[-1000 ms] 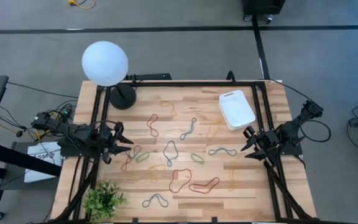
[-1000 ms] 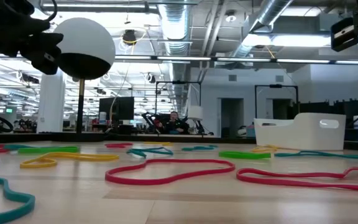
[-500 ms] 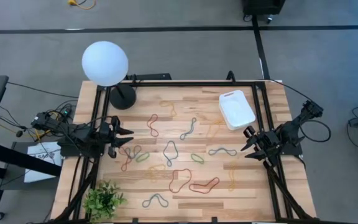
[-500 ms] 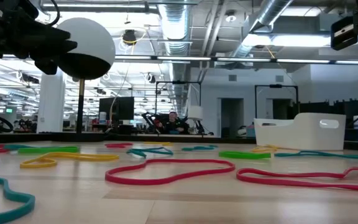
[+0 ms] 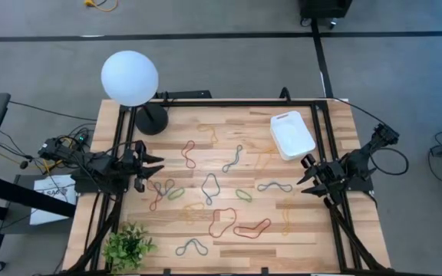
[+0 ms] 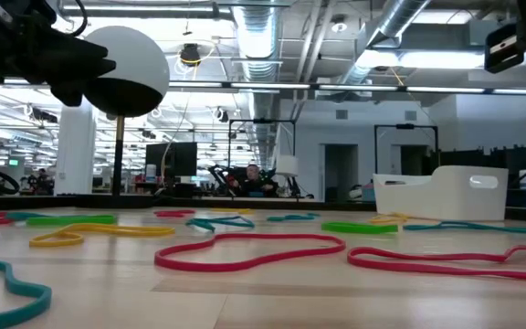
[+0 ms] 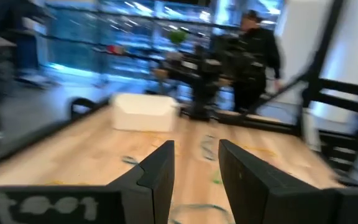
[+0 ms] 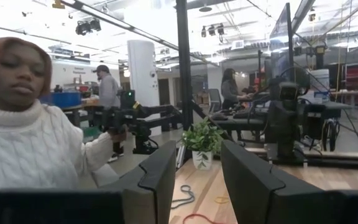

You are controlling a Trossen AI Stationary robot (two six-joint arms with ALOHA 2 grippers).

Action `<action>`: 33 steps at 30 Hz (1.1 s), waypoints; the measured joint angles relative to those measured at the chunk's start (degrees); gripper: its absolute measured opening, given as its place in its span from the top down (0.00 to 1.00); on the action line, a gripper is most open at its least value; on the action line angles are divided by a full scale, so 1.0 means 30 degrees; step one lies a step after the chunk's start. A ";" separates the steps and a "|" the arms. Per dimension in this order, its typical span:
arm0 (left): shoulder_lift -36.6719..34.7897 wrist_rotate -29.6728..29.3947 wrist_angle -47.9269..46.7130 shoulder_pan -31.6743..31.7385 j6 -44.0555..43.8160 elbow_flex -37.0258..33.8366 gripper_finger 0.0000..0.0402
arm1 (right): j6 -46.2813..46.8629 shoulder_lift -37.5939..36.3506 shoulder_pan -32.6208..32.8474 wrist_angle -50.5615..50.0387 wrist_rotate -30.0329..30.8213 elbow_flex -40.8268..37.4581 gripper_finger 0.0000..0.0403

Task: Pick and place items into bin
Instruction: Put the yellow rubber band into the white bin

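Since a second ago, only the left arm has shifted, its gripper turning a little farther in over the table's left side; the right arm, the bands and the tray are unchanged.

Seen from above, a pale wooden table (image 5: 305, 245) fills the middle of the scene, framed by black rails. A white globe lamp (image 5: 130, 77) stands at its far left corner and a small green plant (image 5: 128, 245) at its near left corner.

The bin (image 5: 292, 135), a small white tray, sits near the far right corner and looks empty from above. The items, thin rubber-band loops in red, green, yellow, orange and grey-blue, lie scattered flat across the middle of the table, none in the tray. Among them are a red loop (image 5: 252, 228) toward the near side and a grey-blue loop (image 5: 192, 246) close to the near edge.

The left gripper (image 5: 156, 164) hovers above the left side of the table, fingers parted and holding nothing. The right gripper (image 5: 305, 179) hovers at the right side, just short of the tray, fingers likewise parted and empty.

The right wrist view shows a person in a white knitted sweater (image 8: 42, 155) beyond the table.
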 joint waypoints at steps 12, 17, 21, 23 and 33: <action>0.0000 -0.0028 -0.1166 0.0000 -0.0454 0.0033 0.72 | 0.0071 0.0006 0.0000 0.0163 -0.0005 0.0000 0.69; 0.0036 0.1317 -0.1392 -0.0001 -0.2391 0.0073 0.72 | -0.0162 0.0006 0.0000 0.0284 -0.0001 0.0000 0.69; 0.0036 0.1433 -0.1428 -0.0007 -0.3612 0.0073 0.72 | -0.0270 0.0006 0.0000 0.0525 0.0000 0.0000 0.70; 0.0036 0.1340 -0.1440 -0.0007 -0.3804 0.0073 0.72 | -0.1011 0.0006 0.0000 0.0732 -0.0005 -0.0005 0.69; 0.0036 0.1141 -0.1392 -0.0007 -0.4433 0.0066 0.72 | 0.0581 0.0006 0.0000 0.0682 -0.0007 -0.0007 0.70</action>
